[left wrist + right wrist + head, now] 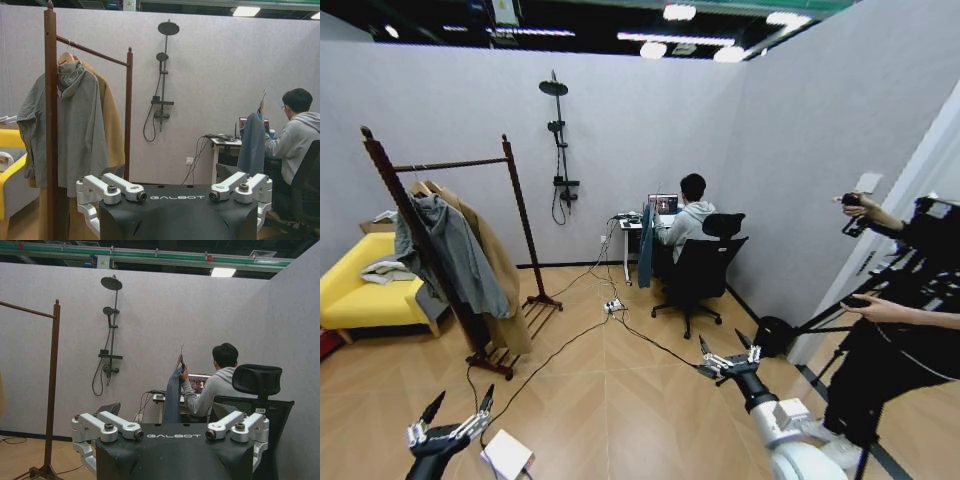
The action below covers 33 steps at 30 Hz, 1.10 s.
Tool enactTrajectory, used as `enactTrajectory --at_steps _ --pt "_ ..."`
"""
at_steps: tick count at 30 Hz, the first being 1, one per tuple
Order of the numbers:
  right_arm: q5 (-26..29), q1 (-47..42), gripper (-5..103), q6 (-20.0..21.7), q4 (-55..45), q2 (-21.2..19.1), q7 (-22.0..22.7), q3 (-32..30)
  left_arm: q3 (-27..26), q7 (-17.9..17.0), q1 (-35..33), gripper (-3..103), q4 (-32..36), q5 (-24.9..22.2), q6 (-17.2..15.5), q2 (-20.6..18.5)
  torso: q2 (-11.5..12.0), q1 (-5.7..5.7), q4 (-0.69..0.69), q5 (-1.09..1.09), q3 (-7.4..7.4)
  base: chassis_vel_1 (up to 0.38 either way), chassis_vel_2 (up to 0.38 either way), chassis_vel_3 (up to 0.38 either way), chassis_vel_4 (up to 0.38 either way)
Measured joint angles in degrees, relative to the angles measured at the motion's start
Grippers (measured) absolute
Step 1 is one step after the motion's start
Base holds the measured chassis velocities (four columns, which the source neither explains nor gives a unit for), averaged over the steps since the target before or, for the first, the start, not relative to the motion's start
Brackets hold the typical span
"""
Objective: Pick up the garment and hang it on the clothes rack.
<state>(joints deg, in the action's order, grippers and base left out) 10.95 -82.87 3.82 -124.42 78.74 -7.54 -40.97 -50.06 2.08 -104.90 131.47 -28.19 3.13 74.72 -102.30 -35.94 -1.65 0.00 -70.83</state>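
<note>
Nearest to me: left hand (455,415) low at my left, over bare wood floor (620,400), fingers spread apart, nothing between them. A small white box (508,455) lies on the floor just beside it. Right hand (728,358) is farther fwd on my right, also held above the floor, fingers apart, holding nothing. Both wrist views confirm spread fingers: left hand (175,192), right hand (172,430).

Mid-distance, left: clothes rack (440,270), dark red-brown wood, two posts, one horizontal bar, low slatted shelf. It carries a grey hooded garment (455,250) and, behind it, a tan coat (500,265); both on hangers per left wrist view. Rack post (50,125) stands close in that view. Yellow sofa (365,290) sits beyond the rack, against the left wall.

Far: a seated person at a surface (632,224) near the back wall holds the garment (645,245) up by a hanger, per right wrist view; dark teal cloth hangs straight down beside the surface, well apart from rack and both hands. Garment also seen at (251,142) and (173,395). Black shower stand (560,150) on the back wall, between rack and surface.
</note>
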Motion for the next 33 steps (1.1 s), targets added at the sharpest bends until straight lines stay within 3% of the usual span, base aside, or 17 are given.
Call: enactTrajectory --at_steps 33 --pt "0.03 0.09 100 -3.05 1.3 0.17 -1.77 -0.07 0.0 0.0 0.0 100 0.0 0.0 0.0 0.0 -0.01 0.02 0.0 0.0 0.0 -0.021 0.021 0.022 -0.02"
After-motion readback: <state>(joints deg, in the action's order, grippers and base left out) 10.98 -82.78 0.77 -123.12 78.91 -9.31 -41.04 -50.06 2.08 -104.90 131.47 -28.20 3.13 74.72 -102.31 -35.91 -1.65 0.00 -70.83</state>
